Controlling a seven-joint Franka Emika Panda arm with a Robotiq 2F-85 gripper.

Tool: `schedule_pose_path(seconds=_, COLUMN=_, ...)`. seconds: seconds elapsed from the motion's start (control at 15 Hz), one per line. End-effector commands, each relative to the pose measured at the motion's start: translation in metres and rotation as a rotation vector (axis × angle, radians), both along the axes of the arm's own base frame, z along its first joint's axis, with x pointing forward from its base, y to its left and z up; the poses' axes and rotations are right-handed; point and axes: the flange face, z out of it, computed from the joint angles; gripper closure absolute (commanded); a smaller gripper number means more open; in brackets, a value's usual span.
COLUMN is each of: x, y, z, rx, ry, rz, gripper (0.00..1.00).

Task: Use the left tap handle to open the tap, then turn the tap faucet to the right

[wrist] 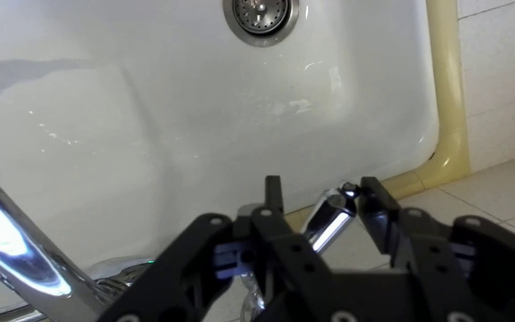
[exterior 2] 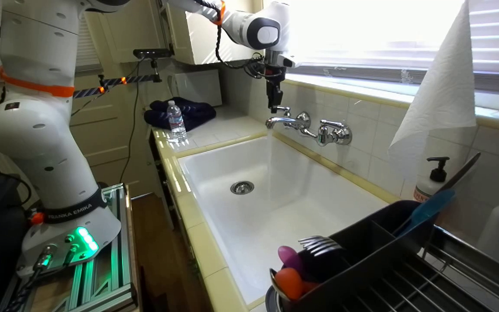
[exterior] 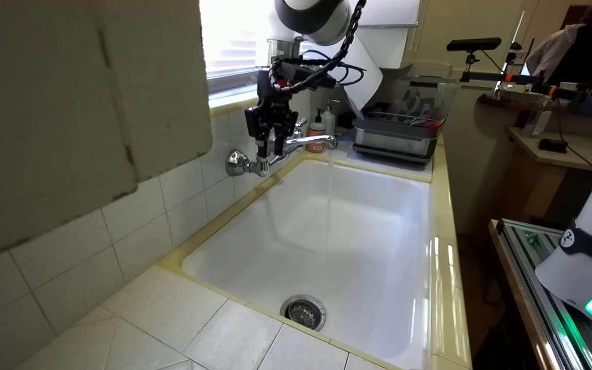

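The chrome left tap handle (exterior 2: 285,111) is on the tiled wall beside the faucet. In the wrist view the handle (wrist: 329,221) lies between my spread fingers. My gripper (wrist: 322,184) is open and points down. Its right fingertip is at the handle's end and appears to touch it; the left finger is apart from it. The gripper shows in both exterior views (exterior: 271,152) (exterior 2: 274,107). The chrome faucet (exterior 2: 286,122) reaches out over the sink, and a stream of water (exterior: 329,200) falls from its spout. The faucet also shows in the wrist view (wrist: 20,250).
The white sink (exterior: 368,231) has a drain (exterior: 303,312) and a yellow rim. The right tap handle (exterior 2: 331,125) is on the same wall. Soap bottles (exterior: 316,132) and a dish rack (exterior: 393,141) stand at one end. A water bottle (exterior 2: 176,119) stands on the counter.
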Motion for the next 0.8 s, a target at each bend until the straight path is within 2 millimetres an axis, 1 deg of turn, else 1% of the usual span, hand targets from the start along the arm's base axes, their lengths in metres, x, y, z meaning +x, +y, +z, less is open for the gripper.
schedule_pose_path(seconds=0.0, x=-0.004, y=-0.001, z=-0.001, rx=-0.029, ry=0.01, rz=0.043, gripper=0.19)
schedule_pose_path(seconds=0.13, x=-0.007, y=0.003, z=0.001, rx=-0.033, ry=0.0, rz=0.065, gripper=0.04)
schedule_pose_path(seconds=0.2, x=-0.009, y=0.005, z=0.002, rx=-0.034, ry=-0.002, rz=0.08, gripper=0.0)
schedule_pose_path(seconds=0.47, x=-0.017, y=0.016, z=0.009, rx=-0.031, ry=-0.03, rz=0.14, gripper=0.0)
schedule_pose_path(seconds=0.6, x=-0.024, y=0.022, z=0.016, rx=-0.023, ry=-0.05, rz=0.172, gripper=0.0)
schedule_pose_path(seconds=0.73, x=-0.037, y=0.028, z=0.026, rx=-0.013, ry=-0.072, rz=0.203, gripper=0.0)
